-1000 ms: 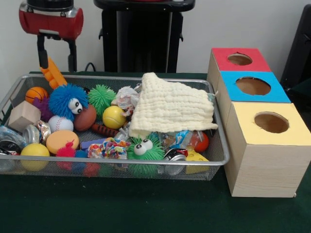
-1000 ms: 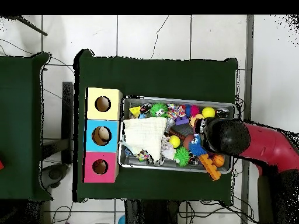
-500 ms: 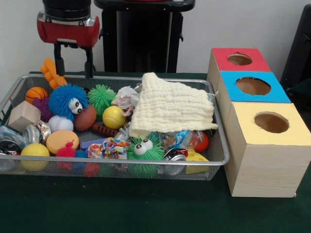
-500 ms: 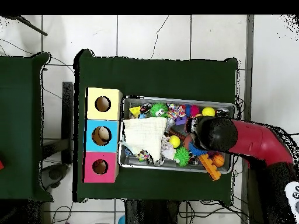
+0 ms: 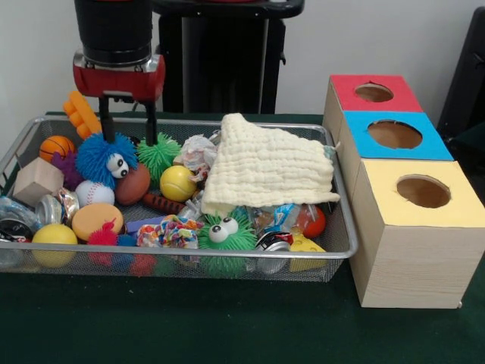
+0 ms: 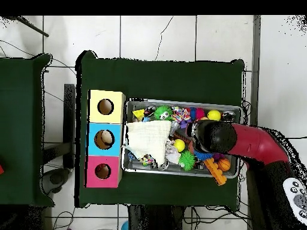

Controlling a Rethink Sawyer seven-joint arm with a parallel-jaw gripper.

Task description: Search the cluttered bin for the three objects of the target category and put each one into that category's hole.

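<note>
Red and black, the arm comes straight down over the far left part of the silver wire-mesh bin (image 5: 189,262), its gripper (image 5: 129,133) pointing downward. Its two dark fingers (image 5: 107,125) are spread apart and empty, one beside the top of the fuzzy blue ball with googly eyes (image 5: 102,158), the other by the spiky green ball (image 5: 158,152). Whether the tips touch either toy cannot be told. An orange plastic toy (image 5: 82,114) leans on the bin's rim just beside the gripper.

From above, the arm's round head (image 6: 214,136) hides much of the blue ball and the gripper; only the front view shows the opened fingers. The overhead view shows the cream waffle cloth (image 6: 147,139) lying at the bin's end nearest the wooden box (image 6: 106,138) with yellow, blue and red tops, each with a round hole. The front view also reveals the small yellow ball (image 5: 178,183), the baseball (image 5: 94,193) and the mini basketball (image 5: 57,147) among the clutter.
</note>
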